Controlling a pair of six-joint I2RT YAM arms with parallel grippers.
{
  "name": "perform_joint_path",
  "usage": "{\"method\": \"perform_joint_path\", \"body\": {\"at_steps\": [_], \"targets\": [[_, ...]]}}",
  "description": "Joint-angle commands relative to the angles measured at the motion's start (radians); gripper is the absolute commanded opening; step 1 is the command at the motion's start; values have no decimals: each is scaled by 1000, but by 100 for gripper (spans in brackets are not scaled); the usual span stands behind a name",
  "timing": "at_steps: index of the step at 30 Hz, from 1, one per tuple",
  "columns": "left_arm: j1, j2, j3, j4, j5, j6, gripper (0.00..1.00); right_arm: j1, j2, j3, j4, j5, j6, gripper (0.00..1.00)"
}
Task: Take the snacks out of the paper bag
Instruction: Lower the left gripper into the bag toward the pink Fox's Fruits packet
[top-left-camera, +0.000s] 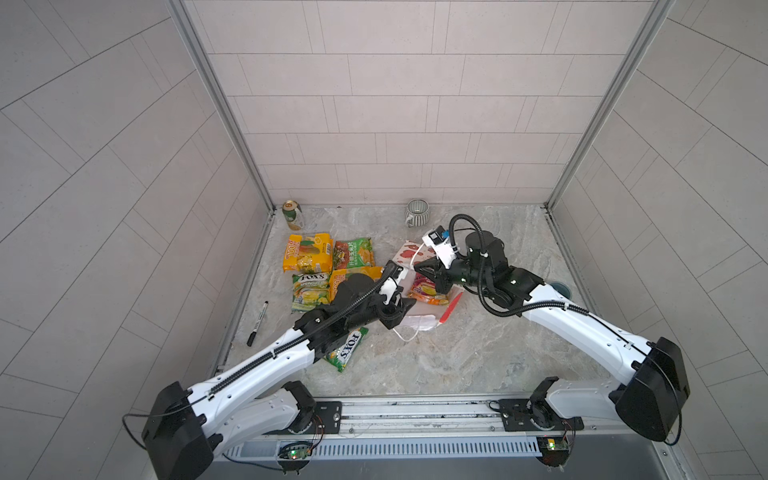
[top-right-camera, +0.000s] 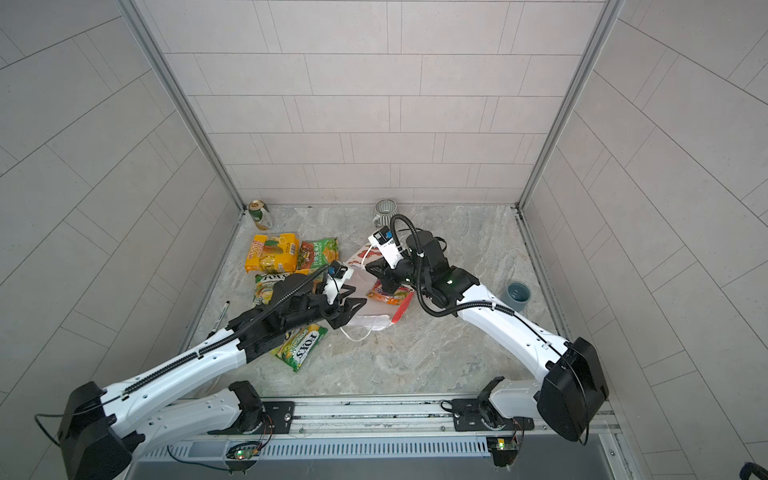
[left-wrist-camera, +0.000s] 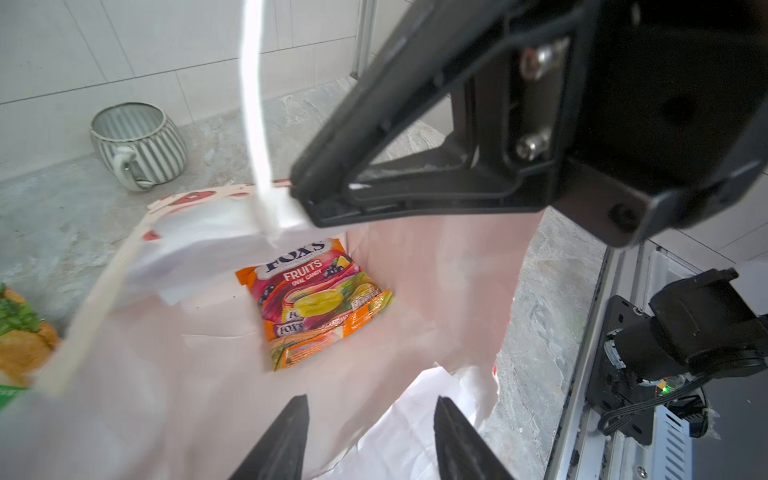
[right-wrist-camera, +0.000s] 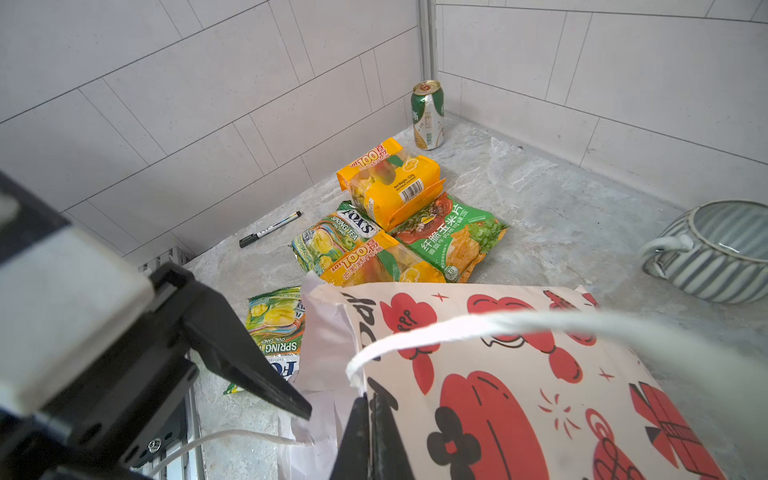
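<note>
At the paper bag (right-wrist-camera: 498, 374) rim, right gripper (right-wrist-camera: 370, 405) clamps tight.

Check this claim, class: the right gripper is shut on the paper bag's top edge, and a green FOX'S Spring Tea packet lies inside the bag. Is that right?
One detail is wrong. The packet inside the paper bag is the orange-pink FOX'S Fruits packet, not a green Spring Tea one; the left wrist view shows it. The right gripper is indeed shut on the bag's top edge.

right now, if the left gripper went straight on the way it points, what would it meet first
Probably the FOX'S Fruits packet lying inside the paper bag; the left gripper points into its mouth, though it might brush the lower paper first.
</note>
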Motion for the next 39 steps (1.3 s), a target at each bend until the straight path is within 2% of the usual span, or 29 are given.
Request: {"method": "perform_joint_path", "body": {"at_steps": [1,7,13,20,24,29,35,39], "targets": [[-19,44,-16,69,13,-15,53,4,-26,30,23,44,58,6],[-59,138,4,47,4,15,54,4,-20,44,47,61,81,5],[-64,162,25,41,-10,23,54,4,-16,44,72,60,70,5],[-64,0,-4,92,-40,49,53,4,-6,47,64,94,65,5],[-64,-68,5,62,-16,142,53,3,-5,46,63,102,65,5],[-66,19,107,-76,28,257,52,3,-12,47,59,104,63,5],[-71,151,147,-70,-16,362,51,2,-26,48,51,99,59,5],[-93,215,146,-41,-97,458,54,-5,-40,43,51,98,56,5]]}}
